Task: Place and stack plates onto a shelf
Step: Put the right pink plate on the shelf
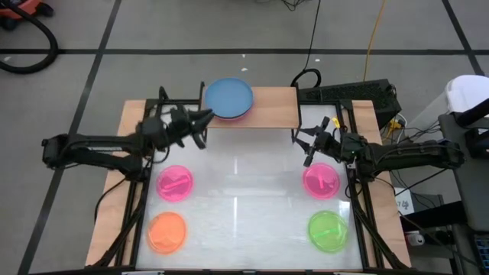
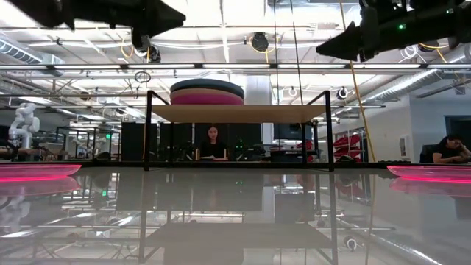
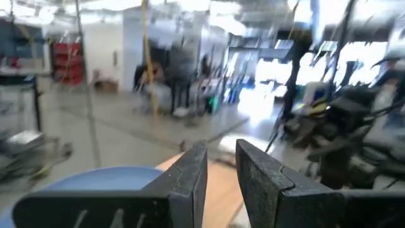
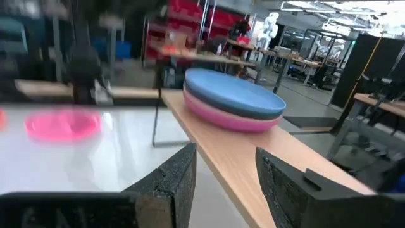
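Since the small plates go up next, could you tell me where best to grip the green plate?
Probably its raised rim. The green plate lies flat on the table, so one finger should slip under the edge nearest the right gripper, coming from above.

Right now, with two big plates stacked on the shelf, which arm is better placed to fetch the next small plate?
Probably right. The right end effector hangs open just beside the hot pink plate. The left end effector is up at the shelf by the blue plate.

Grey floor, black lines, ceiling pipes
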{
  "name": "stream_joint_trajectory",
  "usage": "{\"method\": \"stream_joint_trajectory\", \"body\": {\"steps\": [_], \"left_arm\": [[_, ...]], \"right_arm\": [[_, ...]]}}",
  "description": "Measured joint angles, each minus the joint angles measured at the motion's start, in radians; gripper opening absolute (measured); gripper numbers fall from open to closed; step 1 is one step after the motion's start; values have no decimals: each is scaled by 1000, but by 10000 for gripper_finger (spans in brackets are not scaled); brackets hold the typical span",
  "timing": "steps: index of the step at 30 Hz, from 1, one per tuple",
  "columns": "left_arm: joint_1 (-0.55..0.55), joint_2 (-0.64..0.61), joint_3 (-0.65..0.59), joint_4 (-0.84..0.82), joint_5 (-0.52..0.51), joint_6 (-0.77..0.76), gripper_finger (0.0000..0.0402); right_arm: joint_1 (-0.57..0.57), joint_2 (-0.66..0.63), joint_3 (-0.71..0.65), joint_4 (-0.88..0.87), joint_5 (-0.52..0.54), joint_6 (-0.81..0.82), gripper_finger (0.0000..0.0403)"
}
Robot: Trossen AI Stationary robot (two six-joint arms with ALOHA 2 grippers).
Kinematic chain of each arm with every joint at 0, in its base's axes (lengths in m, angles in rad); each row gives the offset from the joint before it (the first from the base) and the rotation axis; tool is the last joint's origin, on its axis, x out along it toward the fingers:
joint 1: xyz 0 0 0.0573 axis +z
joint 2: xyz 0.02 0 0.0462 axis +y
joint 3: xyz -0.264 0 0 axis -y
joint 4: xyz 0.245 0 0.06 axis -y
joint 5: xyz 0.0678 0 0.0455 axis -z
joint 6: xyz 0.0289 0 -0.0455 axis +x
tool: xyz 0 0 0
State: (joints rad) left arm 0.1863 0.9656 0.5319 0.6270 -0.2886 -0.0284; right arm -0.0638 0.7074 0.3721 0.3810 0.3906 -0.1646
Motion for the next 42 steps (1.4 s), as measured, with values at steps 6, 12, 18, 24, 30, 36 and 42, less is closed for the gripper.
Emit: {"method": "stream_joint_trajectory", "body": {"steps": [6, 12, 18, 24, 30, 36, 42], "left_arm": [[-46, 68, -157, 357, 0, 4, 88], [-34, 135, -153, 434, -16, 40, 88], [-17, 207, -76, 439, -18, 73, 88], [-17, 311, 15, 429, -17, 83, 88], [-19, 400, 75, 418, 59, 58, 88], [-19, 423, 87, 403, 80, 54, 88], [-19, 422, 87, 385, 80, 68, 88]], "right_arm": [[0, 2, -39, 123, -2, 164, 144], [0, 38, -54, 153, -4, 268, 144], [-9, 109, 3, 223, -57, 182, 144], [-17, 190, 222, -137, -82, 147, 144], [-23, 239, 413, -659, -102, 159, 144], [-68, 247, 466, -1006, -325, 254, 144], [-74, 262, 382, -1058, -443, 350, 144]]}}
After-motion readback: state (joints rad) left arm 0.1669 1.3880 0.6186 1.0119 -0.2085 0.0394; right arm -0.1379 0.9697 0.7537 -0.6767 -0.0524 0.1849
